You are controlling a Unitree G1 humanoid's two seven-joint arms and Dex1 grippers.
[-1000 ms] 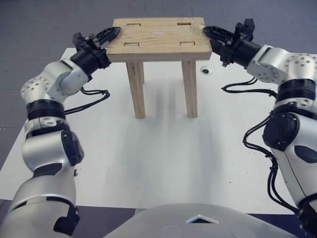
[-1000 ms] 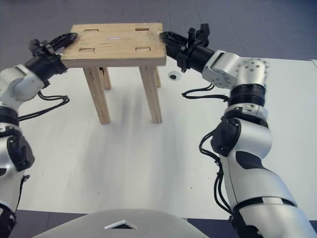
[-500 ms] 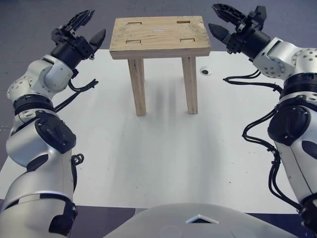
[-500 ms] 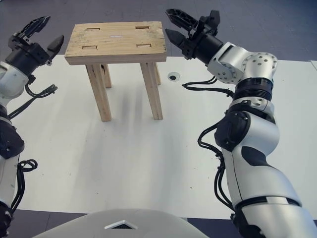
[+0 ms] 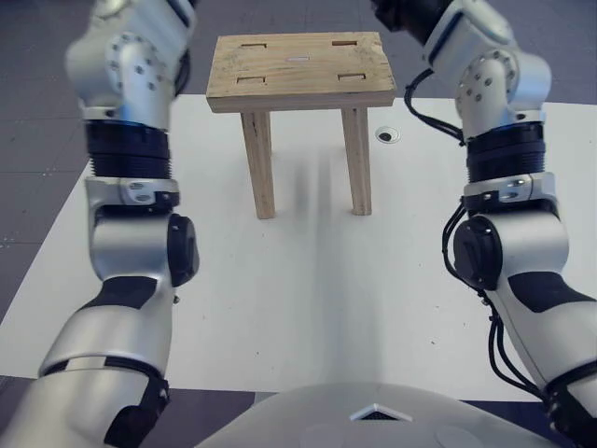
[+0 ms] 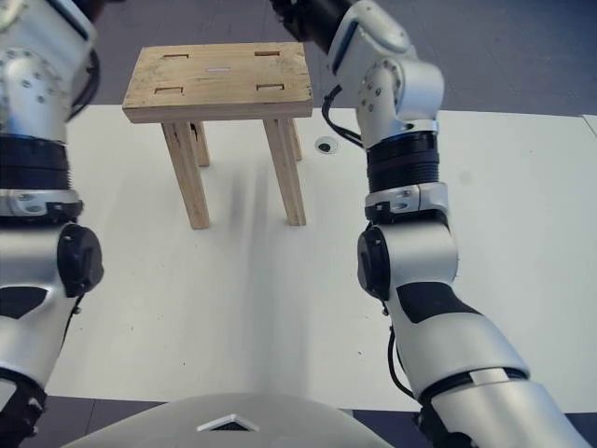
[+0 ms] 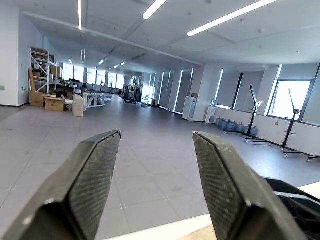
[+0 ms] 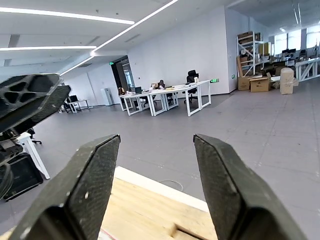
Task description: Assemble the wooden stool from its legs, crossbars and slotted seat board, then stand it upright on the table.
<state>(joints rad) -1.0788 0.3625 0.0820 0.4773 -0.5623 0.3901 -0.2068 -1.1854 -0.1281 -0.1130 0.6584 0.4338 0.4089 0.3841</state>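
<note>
**Head views:** A pale wooden stool [image 5: 300, 112] stands upright and assembled toward the far side of the white counter [image 5: 308, 308]. Its slotted seat board [image 5: 298, 70] sits level on four legs. A small round grey fitting [image 5: 384, 135] is set in the counter just beside the stool's right rear leg. Your two silver arms rise on either side of the stool, the left arm [image 5: 131, 112] and the right arm [image 5: 494, 103] both bent upward near the seat's side edges. The task looks complete, so the danger now is undoing it. If you lower or swing either arm inward, a forearm could clip the seat edge. That could tip the stool or shove it toward the counter's far edge, which seems close behind it.

**Left wrist view:** The left gripper [image 7: 156, 140] is spread wide and holds nothing. Between its dark textured fingers [image 7: 95, 175] lies open room floor, not wood.

**Right wrist view:** The right gripper [image 8: 156, 140] is also spread wide and empty, looking out over the seat board. The pale top of the board and one slot show beneath it. A black latticed part, probably the left gripper, shows farther off across the seat. Dropping straight down could bump the gripper against the seat. It could also press one side of the seat and rock the stool. Closing the two arms toward each other could knock the grippers together, so retreat upward and outward.
</note>
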